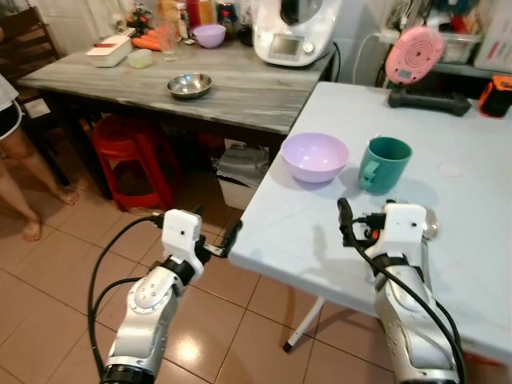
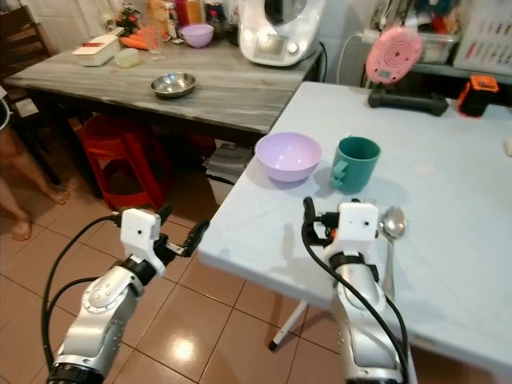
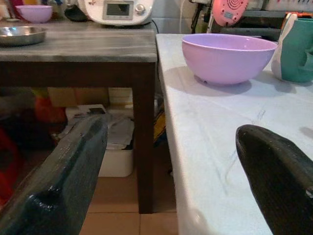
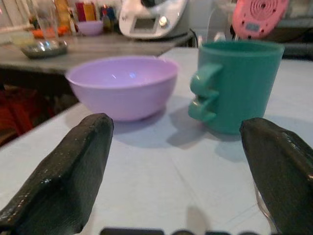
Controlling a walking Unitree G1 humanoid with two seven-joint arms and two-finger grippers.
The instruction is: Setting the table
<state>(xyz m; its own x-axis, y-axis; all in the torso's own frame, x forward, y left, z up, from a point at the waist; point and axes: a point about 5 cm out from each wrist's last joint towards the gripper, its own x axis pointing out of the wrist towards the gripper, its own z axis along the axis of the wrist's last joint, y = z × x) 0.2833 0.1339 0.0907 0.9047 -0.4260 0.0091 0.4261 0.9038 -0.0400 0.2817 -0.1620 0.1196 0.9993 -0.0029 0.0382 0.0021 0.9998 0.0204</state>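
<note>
A lilac bowl and a teal mug stand side by side near the left edge of the white table. A metal spoon lies on the table just right of my right wrist. My right gripper hovers low over the table, short of the bowl and mug, open and holding nothing. In the right wrist view the bowl and the mug sit between the spread fingers. My left gripper is open at the table's left edge, level with the tabletop, pointing toward the bowl.
To the left stands a dark wooden table with a steel bowl and a white kitchen machine. Under it are a red stool and a white bin. A person's legs stand at far left. A pink device sits at the white table's back.
</note>
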